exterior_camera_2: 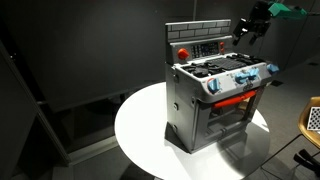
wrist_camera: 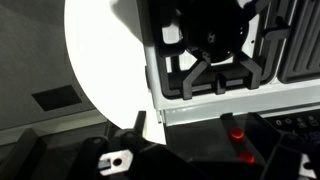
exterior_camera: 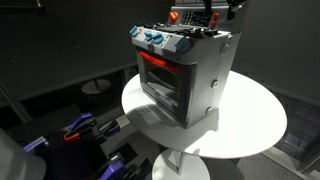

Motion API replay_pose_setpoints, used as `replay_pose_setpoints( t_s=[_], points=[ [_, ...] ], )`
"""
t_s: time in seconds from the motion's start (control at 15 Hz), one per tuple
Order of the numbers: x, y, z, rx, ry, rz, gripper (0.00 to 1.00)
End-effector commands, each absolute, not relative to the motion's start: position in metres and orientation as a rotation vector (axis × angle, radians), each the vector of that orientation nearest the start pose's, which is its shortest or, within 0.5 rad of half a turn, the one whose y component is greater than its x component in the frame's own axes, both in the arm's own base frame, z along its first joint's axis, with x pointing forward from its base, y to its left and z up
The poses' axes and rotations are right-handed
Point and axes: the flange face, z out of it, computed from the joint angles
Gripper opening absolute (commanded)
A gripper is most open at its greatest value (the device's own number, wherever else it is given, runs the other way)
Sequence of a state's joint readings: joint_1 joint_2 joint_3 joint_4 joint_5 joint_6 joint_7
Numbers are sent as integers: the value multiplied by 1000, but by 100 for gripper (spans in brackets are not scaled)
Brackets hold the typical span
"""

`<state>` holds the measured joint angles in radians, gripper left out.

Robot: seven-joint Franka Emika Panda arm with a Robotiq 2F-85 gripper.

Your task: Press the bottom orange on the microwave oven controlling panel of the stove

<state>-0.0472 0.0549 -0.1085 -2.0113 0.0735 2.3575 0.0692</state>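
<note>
Dark walls ring my gripper point(exterior_camera_2: 247, 30), grip unreadable, angled down at two o'clock of the microwave oven controlling panel point(exterior_camera_2: 204, 48) on the stove point(exterior_camera_2: 215, 100); the wrist view shows red buttons point(wrist_camera: 232, 131) beside a burner point(wrist_camera: 210, 50), white table point(wrist_camera: 100, 60) at nine o'clock.

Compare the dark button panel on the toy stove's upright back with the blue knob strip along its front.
Pose: the dark rectangular button panel stands upright at the rear, behind the black burners; the strip of blue-and-white knobs runs along the front edge, above the red-trimmed oven door. Look: the panel shows small flat buttons; the knobs are larger and protrude. Both are on the grey toy stove.
</note>
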Motion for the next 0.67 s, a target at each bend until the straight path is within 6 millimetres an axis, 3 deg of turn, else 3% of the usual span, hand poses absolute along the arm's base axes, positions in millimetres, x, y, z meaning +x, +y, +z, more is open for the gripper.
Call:
replay_pose_setpoints(
  t_s=[0.0,0.6],
  points=[
    [603,-93,457,-3050,473,-411,100],
    [622,-93,448,-3056,499,-327,100]
  ],
)
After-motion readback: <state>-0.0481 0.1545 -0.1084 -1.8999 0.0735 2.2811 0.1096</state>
